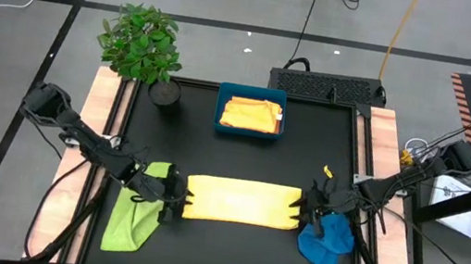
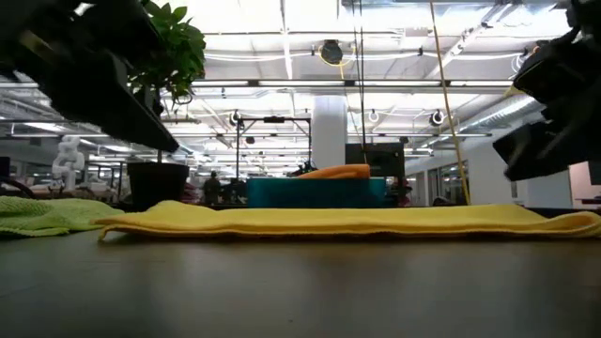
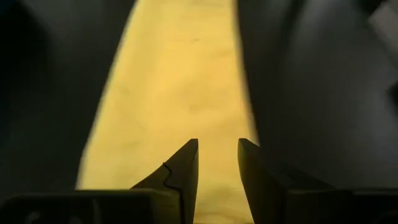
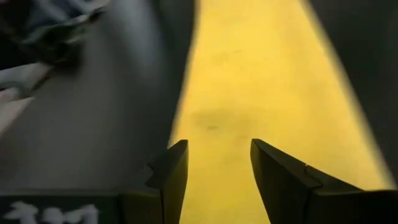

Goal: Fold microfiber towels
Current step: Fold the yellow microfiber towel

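A pale yellow towel [image 1: 242, 201] lies flat on the black table top as a long folded strip; the low view shows it low and level [image 2: 347, 221]. My left gripper [image 1: 174, 200] hangs open just above the strip's left end [image 3: 217, 143]. My right gripper [image 1: 306, 210] hangs open just above its right end [image 4: 219, 144]. Neither has anything between its fingers. A lime green towel [image 1: 133, 220] lies rumpled under my left arm. A blue towel [image 1: 327, 241] lies bunched under my right arm.
A teal tray [image 1: 221, 119] at the table's far middle holds a folded orange-yellow towel [image 1: 252, 114]. A potted plant [image 1: 141, 43] stands at the far left corner. Wooden side rails [image 1: 381, 144] border the black table top.
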